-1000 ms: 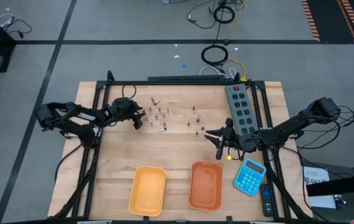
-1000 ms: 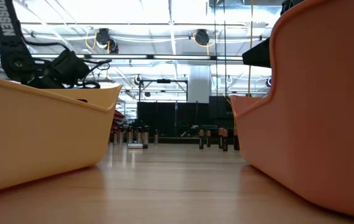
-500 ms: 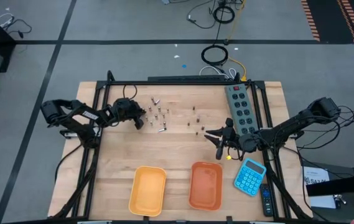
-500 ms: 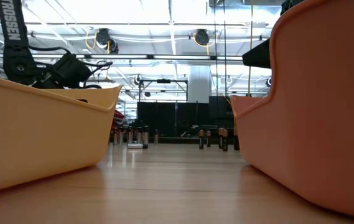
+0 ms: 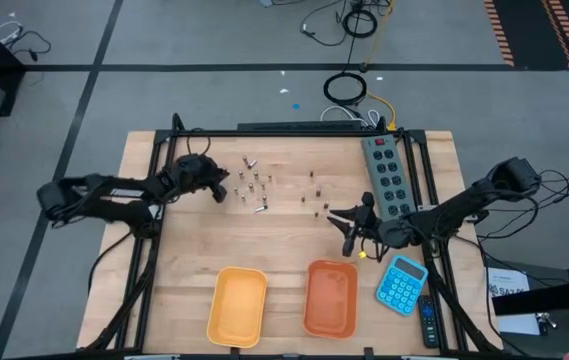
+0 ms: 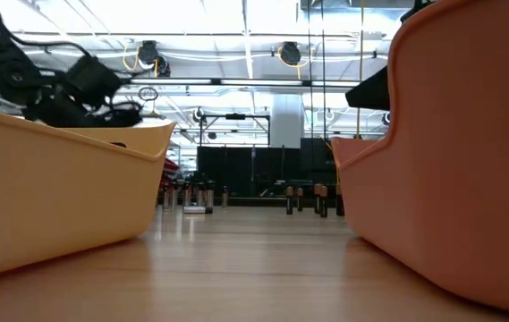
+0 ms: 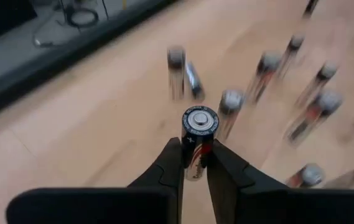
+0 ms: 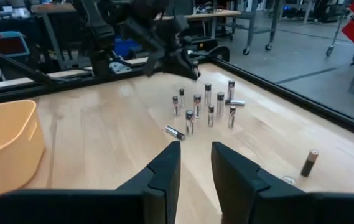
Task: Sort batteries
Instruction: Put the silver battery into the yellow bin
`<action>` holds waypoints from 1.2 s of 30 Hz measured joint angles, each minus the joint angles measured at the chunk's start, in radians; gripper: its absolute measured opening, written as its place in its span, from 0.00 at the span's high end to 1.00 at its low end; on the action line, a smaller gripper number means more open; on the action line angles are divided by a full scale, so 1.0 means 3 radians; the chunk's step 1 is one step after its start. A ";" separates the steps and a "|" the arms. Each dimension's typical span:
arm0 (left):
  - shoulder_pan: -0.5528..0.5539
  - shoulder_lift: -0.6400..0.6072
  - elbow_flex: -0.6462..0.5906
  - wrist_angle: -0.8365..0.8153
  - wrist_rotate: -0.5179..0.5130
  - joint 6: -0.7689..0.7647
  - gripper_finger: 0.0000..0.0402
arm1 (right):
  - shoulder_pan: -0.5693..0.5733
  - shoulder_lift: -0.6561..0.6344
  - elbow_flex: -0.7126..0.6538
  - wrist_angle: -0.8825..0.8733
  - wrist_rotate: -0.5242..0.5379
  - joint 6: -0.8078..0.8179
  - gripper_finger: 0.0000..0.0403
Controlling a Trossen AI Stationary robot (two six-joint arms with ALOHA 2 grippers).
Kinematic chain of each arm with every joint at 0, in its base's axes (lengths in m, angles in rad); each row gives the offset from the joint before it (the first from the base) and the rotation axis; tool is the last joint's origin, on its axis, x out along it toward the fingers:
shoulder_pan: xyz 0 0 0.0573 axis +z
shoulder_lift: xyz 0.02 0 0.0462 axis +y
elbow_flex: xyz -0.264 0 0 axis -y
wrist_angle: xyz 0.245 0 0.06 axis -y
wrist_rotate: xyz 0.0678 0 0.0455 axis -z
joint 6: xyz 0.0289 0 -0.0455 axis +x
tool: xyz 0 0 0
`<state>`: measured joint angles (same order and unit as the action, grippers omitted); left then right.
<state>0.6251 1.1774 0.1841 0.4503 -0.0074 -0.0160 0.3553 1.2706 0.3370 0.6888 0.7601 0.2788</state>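
Many small batteries (image 5: 256, 184) stand or lie on the wooden table (image 5: 194, 240) at its far left, and a few more (image 5: 314, 196) are toward the middle. In the low view they form a row (image 6: 202, 195) far off between the trays. My left gripper (image 5: 223, 192) is at the left edge of the cluster, shut on one dark battery with a silvery cap (image 7: 200, 132). My right gripper (image 5: 344, 228) hovers right of the middle, open (image 8: 195, 158), with nothing between its fingers. My left gripper pinches the battery's side wall (image 7: 193, 163) between its two fingers, below the capped end. The fingers come slanting down from the table's left. The battery stands about upright in the hold, cap up; its lower end shows in the gap between the fingers.
A yellow tray (image 5: 238, 305) and an orange tray (image 5: 331, 297) sit at the near edge. A grey power strip (image 5: 384, 172) lies at the far right, and a blue calculator (image 5: 401, 284) lies at the near right. Bare wood lies between the batteries and the trays.
My left gripper has risen a little beside the battery cluster, and that arm's elbow has swung out toward the table's left. My right gripper has kept about still.
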 joint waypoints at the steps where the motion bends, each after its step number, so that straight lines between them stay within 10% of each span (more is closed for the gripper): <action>1: -0.0021 -0.0122 0.0001 -0.0079 -0.0005 -0.0016 0.88 | 0.0000 0.0053 0.0000 0.0061 -0.0003 -0.0008 0.80; 18: -0.1158 -0.1273 0.0701 -0.1947 -0.0683 -0.0283 0.88 | 0.0044 0.0299 0.0000 0.0238 -0.0005 -0.0011 0.80; 36: -0.3141 -0.0738 0.1544 -0.2795 -0.0981 -0.1241 0.88 | 0.0045 0.0299 0.0000 0.0257 -0.0005 -0.0015 0.80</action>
<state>-0.3171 0.9561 0.6474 -0.3882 -0.3016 -0.3883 0.3687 1.3602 0.3370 0.7658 0.7586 0.2742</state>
